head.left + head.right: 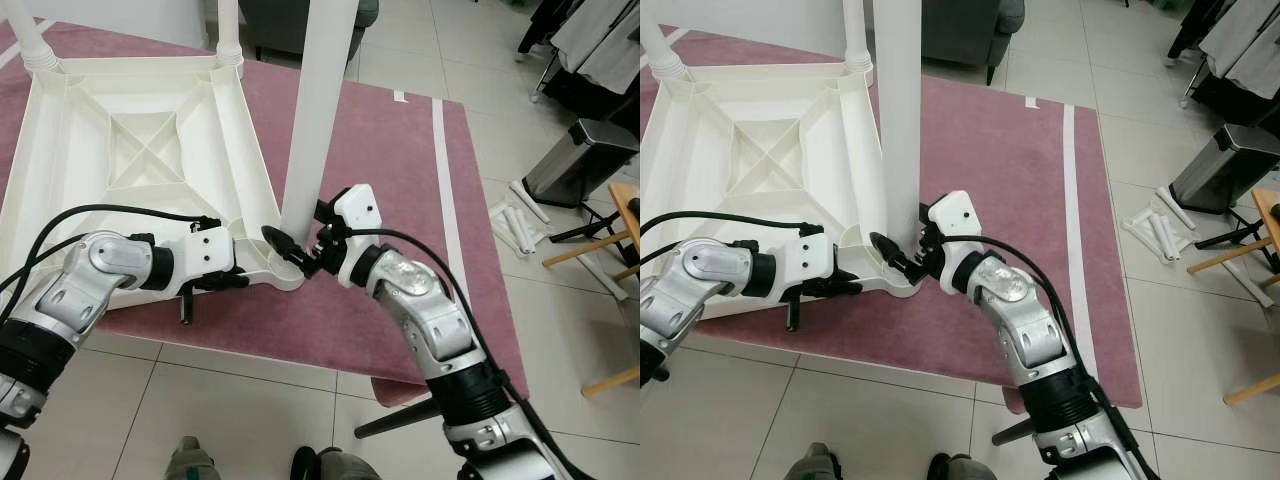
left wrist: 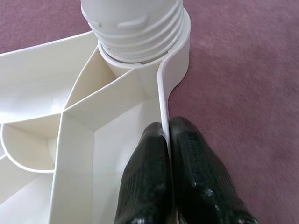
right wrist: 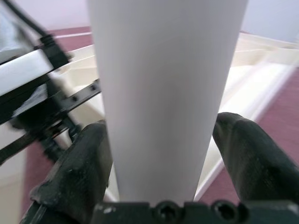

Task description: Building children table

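On the mauve rug (image 1: 400, 200) lies the upturned white plastic table top (image 1: 140, 150), its ribbed underside facing up, with legs standing in two far corners. A third white leg (image 1: 318, 110) stands in the near corner socket (image 1: 895, 272). The left wrist view reveals the leg's threaded collar (image 2: 135, 32) seated in that socket. The left gripper (image 2: 170, 182) has its fingers pressed together on the table top's thin side wall, just beside the socket. The right gripper (image 3: 163, 154) has its fingers spread around the third leg, pinching it low down on both sides.
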